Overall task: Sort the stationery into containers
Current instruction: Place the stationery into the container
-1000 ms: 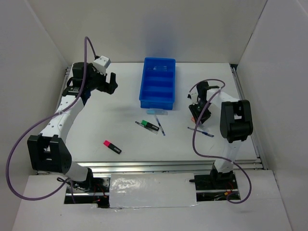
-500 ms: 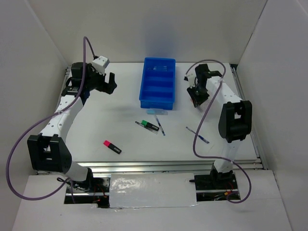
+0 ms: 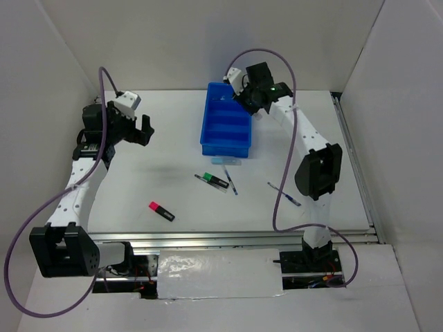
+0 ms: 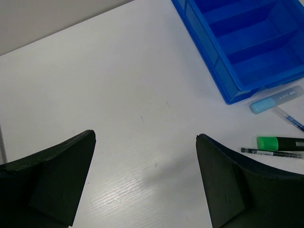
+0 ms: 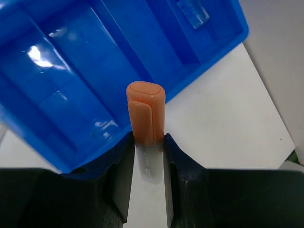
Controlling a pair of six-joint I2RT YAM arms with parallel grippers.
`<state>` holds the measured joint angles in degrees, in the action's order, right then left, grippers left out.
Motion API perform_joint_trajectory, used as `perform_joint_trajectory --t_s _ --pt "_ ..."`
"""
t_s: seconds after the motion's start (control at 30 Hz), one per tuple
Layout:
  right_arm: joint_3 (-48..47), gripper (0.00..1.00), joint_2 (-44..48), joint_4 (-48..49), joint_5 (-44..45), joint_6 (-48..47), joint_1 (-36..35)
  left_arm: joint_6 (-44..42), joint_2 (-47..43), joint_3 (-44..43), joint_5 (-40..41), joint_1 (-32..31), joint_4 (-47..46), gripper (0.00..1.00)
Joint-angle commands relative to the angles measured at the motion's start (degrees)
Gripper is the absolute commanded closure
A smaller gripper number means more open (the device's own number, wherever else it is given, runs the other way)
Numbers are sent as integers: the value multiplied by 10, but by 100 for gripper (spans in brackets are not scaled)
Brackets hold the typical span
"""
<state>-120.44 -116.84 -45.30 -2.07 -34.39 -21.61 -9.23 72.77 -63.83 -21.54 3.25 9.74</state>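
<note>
One tray [image 3: 205,131], four compartments. Three highlighters. The orange highlighter [image 5: 146,109] is clamped in my right pincer [image 5: 148,142], the jaws closed partway on its body and the capped end sticking out above the tray's floor. The green highlighter [image 3: 217,181] and the pink highlighter [image 3: 161,211] lie on the table [image 3: 173,159], the pink one well apart to the left.

I count three thin pens. A dark pen [image 4: 270,152] lies just beside the green highlighter, a blue pen [image 3: 231,184] slants near them, and a second blue pen [image 3: 284,194] lies off to the right, under the line of my right arm. One capped stick [image 4: 277,99], clear with a pale blue end, lies just beside the tray's near wall. One small clear piece [image 5: 192,12] sits inside an end compartment.

From above, my right wrist covers the tray's far right corner, so that corner is hidden there. My left pincer [image 4: 145,137] hangs above bare table left of the tray, its jaws spread as wide as they go and gripping nothing.
</note>
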Motion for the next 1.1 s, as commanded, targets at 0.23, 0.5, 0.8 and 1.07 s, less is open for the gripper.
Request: perform_joint_trajectory --t_s 0.23,0.5,0.8,1.07 --pt "-36 92 -110 208 104 -94 -18 -23 -69 31 -14 42 -14 1" --pt "-3 92 -112 281 71 -130 -34 -19 -85 49 -24 63 -17 1" --pt "-4 97 -160 352 76 -149 -48 -23 -91 54 -26 78 -10 1" --pt "-4 84 -187 335 67 -151 -48 -24 -92 51 -27 91 -3 1"
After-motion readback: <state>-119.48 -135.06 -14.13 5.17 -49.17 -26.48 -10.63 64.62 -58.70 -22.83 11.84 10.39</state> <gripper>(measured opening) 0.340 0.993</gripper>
